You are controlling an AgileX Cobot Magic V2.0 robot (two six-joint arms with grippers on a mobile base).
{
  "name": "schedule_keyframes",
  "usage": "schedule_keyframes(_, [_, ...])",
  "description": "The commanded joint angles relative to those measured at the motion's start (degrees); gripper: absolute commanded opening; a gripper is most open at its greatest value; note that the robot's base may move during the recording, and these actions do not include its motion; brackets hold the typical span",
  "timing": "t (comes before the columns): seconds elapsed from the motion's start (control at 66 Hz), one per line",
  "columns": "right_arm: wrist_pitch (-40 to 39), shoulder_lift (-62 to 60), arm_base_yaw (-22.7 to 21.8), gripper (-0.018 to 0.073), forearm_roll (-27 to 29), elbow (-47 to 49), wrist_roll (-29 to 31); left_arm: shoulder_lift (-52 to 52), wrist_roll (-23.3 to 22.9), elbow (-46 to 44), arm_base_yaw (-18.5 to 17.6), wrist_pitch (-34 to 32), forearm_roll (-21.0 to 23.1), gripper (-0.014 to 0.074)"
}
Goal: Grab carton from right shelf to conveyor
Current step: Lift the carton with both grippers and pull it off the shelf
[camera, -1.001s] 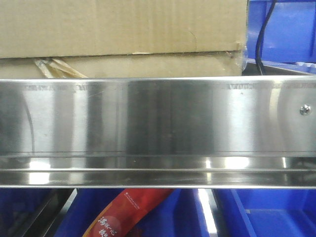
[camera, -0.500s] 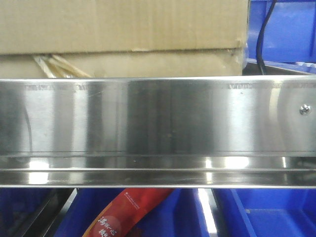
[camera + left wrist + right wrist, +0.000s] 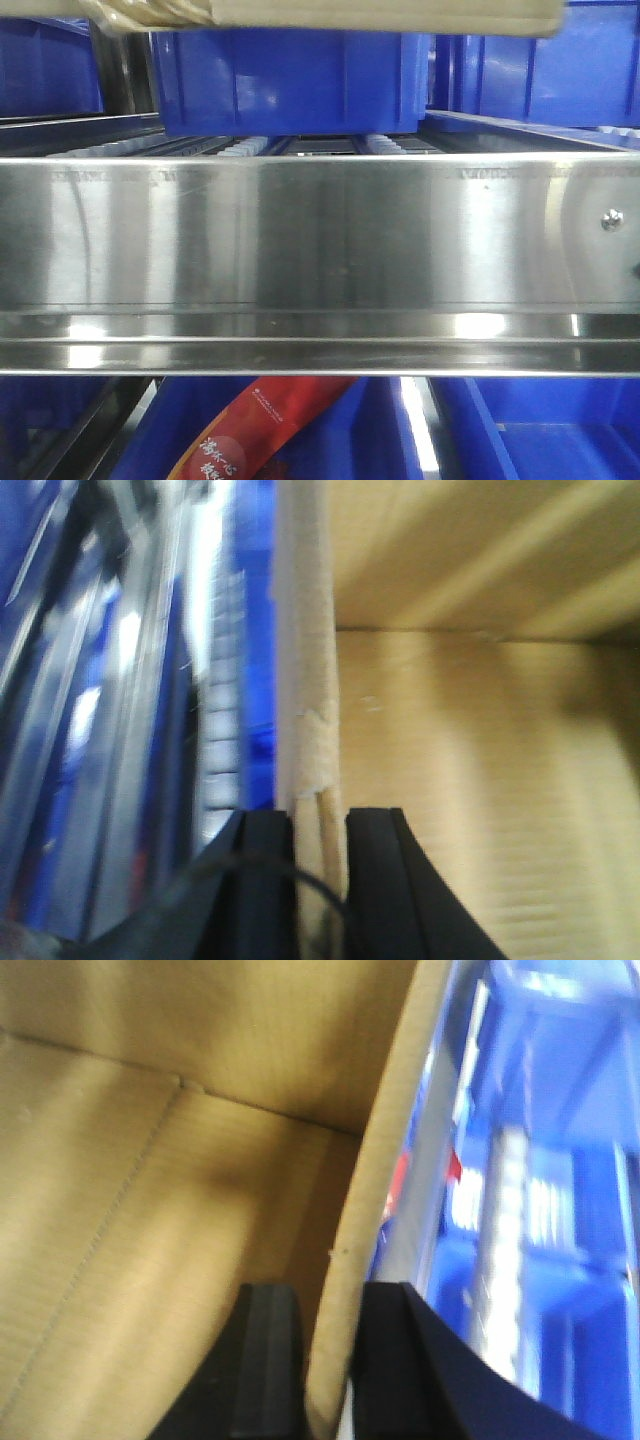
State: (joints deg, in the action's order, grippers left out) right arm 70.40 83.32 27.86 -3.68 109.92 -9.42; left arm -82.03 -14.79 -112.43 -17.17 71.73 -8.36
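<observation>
Carton (image 3: 380, 12) x1 | shelf rail (image 3: 320, 235) x1 | L grip (image 3: 320, 825) + R grip (image 3: 330, 1300): both pinch carton wall

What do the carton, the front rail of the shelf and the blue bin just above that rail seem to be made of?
Carton: corrugated cardboard, matte brown; fine ribs show on its inner wall.
Front rail: probably stainless steel, brushed and shiny; it mirrors light streaks.
Blue bin: likely moulded plastic, glossy, with smooth ribs.

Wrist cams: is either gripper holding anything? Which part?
Yes, both hold the carton. The left gripper is shut on the rim of one upright wall, the right gripper on another wall's rim, each with one finger inside and one outside.
</observation>
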Motion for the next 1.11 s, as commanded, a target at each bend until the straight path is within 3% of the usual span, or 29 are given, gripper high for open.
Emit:
schedule_keyframes(0.0, [-0.4, -3.5, -0.1, -0.0067, -1.0, -3.7, 0.9, 2.5, -0.6, 2.2, -1.6, -1.8, -0.3, -0.0016])
schedule_keyframes(0.182, [-0.4, -4.6, -0.1, -0.0067, -0.9, -6.8, 0.9, 4.9, -3.7, 8.8, -4.5, -1.8, -0.3, -0.0016])
schedule_keyframes(0.409, [-0.4, -3.7, 0.9, -0.0067, 0.4, -6.8, 0.9, 5.0, -3.7, 12.6, -8.0, -1.8, -0.3, -0.0016])
schedule_keyframes(1.092, [-0.4, -3.7, 0.9, -0.0067, 0.4, -6.8, 0.9, 5.0, -3.8, 12.6, -8.2, -1.8, -2.9, -0.0016])
